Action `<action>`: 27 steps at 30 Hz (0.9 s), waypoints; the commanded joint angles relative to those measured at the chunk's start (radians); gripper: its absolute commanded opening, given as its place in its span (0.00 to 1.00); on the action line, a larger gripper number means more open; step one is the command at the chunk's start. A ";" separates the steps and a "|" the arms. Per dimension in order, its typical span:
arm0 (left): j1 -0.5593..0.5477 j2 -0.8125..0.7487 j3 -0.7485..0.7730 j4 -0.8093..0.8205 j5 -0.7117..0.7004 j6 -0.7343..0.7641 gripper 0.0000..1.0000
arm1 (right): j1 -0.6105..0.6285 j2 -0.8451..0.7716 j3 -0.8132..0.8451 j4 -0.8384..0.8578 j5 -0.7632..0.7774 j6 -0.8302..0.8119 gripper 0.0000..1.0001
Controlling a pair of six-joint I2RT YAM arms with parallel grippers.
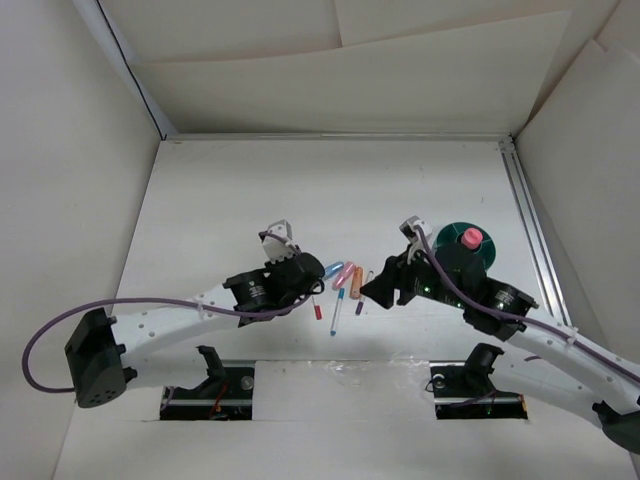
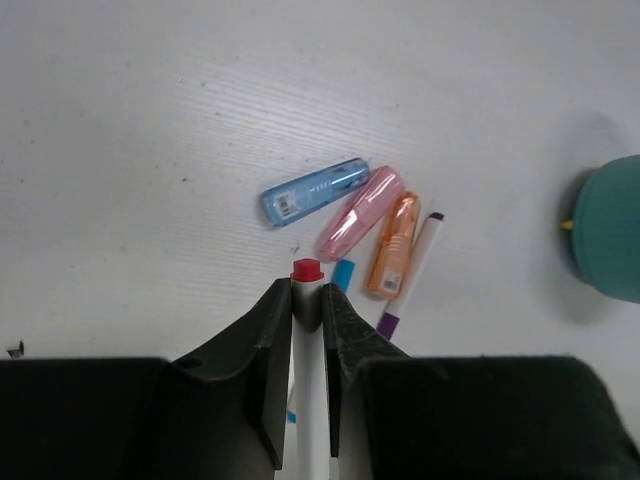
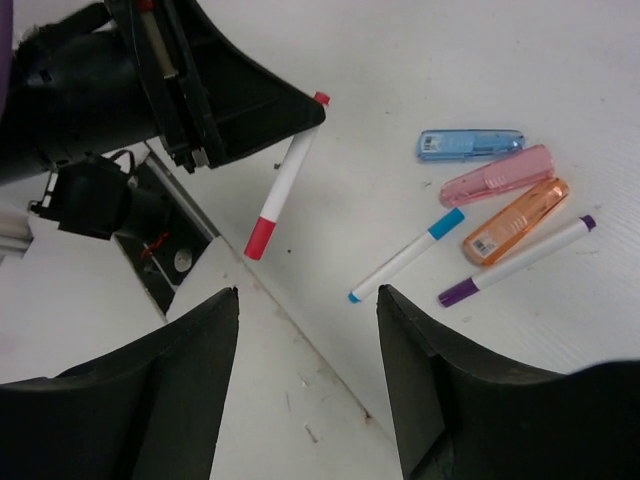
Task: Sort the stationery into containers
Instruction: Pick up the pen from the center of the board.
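Note:
My left gripper (image 2: pixel 306 296) is shut on a thin white pen with red ends (image 2: pixel 306 272). It holds the pen just left of the pile, as the top view shows for the gripper (image 1: pixel 313 288) and the pen (image 1: pixel 316 309). A blue marker (image 2: pixel 315 192), a pink marker (image 2: pixel 360 213), an orange marker (image 2: pixel 393 245), a purple-tipped pen (image 2: pixel 412 268) and a blue-tipped pen (image 3: pixel 405 257) lie together on the table. The teal cup (image 1: pixel 465 242) holds the pink-capped glue stick (image 1: pixel 470 237). My right gripper (image 3: pixel 305 300) is open and empty, near the pile's right side (image 1: pixel 373 290).
A seam in the white table runs on the near side of my right gripper, with the arm base slots beyond it. White walls enclose the table, and a metal rail (image 1: pixel 530 230) runs along its right side. The cup's edge (image 2: pixel 610 230) shows at the right of the left wrist view.

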 commanded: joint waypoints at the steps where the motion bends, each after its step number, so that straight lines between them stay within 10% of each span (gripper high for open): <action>1: 0.020 -0.056 0.036 0.039 -0.027 0.027 0.00 | 0.009 -0.016 -0.007 0.075 -0.073 0.020 0.63; 27: 0.020 -0.199 -0.048 0.361 0.049 0.088 0.00 | 0.009 0.269 -0.018 0.431 -0.231 0.210 0.60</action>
